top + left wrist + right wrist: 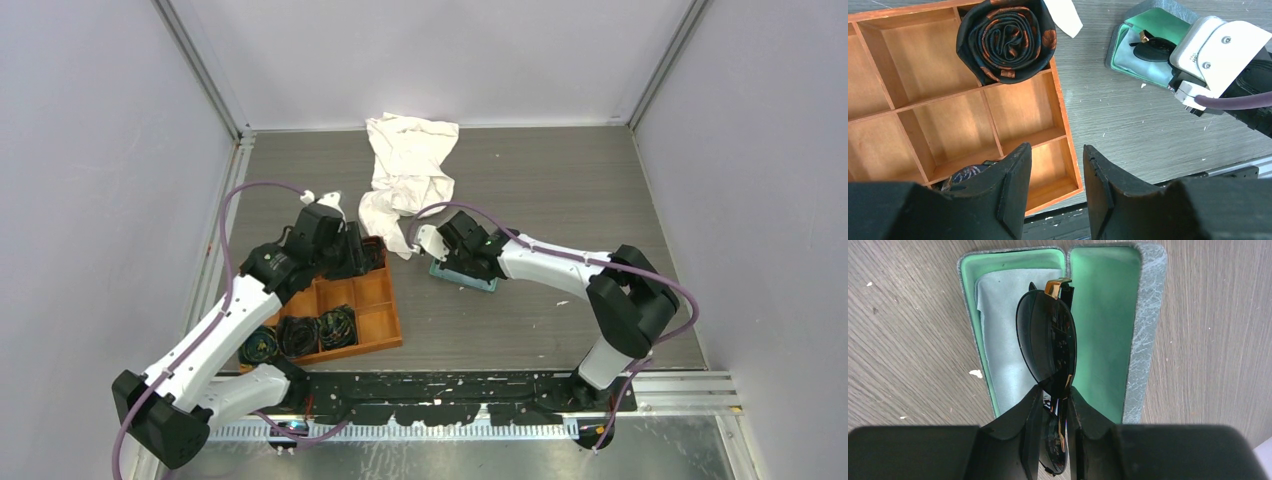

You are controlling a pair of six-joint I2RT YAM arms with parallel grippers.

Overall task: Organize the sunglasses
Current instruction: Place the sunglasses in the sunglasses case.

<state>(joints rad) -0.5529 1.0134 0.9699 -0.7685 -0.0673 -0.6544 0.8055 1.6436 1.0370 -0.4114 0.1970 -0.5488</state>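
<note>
Top view high overhead, looking down on table (560,200); both wrist views close, downward, sharing the open case (1098,340)

No legible text, brand or number on sunglasses (1045,340), case (1104,315), tray (953,130).

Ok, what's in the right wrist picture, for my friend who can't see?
The right claw pinches dark sunglasses over an open grey-blue glasses case with mint-green lining. A pale cloth lies inside the case, which sits on a grey table.
</note>
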